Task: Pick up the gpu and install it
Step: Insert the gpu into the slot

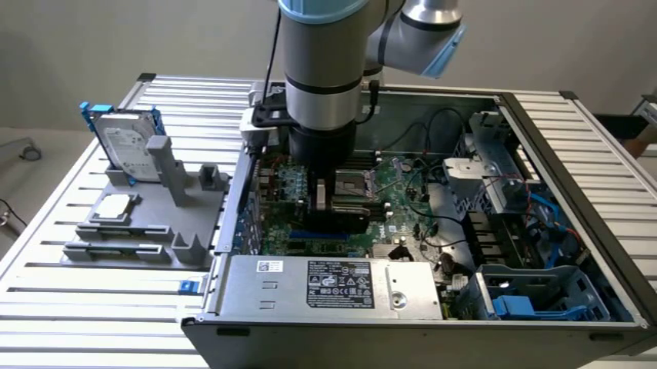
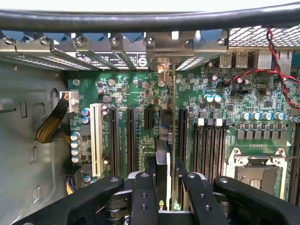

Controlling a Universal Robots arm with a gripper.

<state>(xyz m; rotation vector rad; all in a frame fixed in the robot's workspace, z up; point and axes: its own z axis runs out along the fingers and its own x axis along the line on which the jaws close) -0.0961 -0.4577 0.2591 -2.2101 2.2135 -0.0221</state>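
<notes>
gpu [image 2: 174, 117] x1, edge-on, pinched by 1 end effector [image 2: 168, 182] over mobo [image 2: 140, 89] slots.

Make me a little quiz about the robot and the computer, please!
1. True or false: the gripper holds the gpu inside the computer case.
2. Where does the hard drive stand? A: inside the case. B: in the grey holder beside the case. C: on the floor.
3. What colour is the frame around the hard drive?

Key: 1 true; 2 B; 3 blue.
</notes>
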